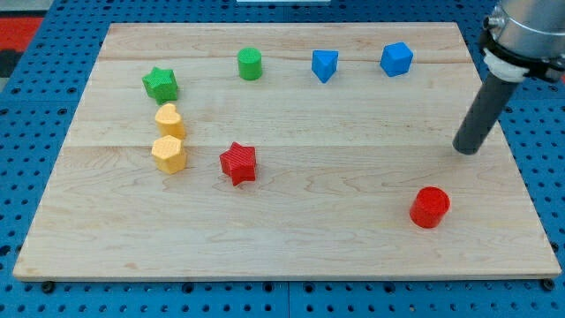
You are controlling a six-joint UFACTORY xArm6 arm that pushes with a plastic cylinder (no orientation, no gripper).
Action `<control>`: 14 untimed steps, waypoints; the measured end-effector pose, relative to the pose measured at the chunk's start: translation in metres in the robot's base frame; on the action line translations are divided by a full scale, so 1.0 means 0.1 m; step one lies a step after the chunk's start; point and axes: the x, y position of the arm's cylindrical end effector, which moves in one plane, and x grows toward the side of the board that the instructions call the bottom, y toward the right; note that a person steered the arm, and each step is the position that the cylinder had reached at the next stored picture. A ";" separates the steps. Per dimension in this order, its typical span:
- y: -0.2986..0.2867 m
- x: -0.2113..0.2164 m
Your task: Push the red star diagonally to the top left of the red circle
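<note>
The red star [238,163] lies left of the board's middle. The red circle [430,208] sits at the lower right, far to the right of the star and a little lower. My tip [469,149] rests on the board at the right side, above and slightly right of the red circle, well apart from it and far from the red star. The rod rises up to the view's top right.
A green star [161,84] is at the upper left, with a yellow heart [169,118] and a yellow hexagon [168,154] below it. A green cylinder [250,64], a blue block [324,65] and a blue cube [396,59] line the top. The wooden board [291,247] lies on a blue pegboard.
</note>
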 end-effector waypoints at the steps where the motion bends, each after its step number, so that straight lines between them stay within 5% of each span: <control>1: -0.84 -0.19; 3: -2.32 -0.19; 7: -3.18 -0.10; 9: -3.10 0.41; 14: -1.48 0.33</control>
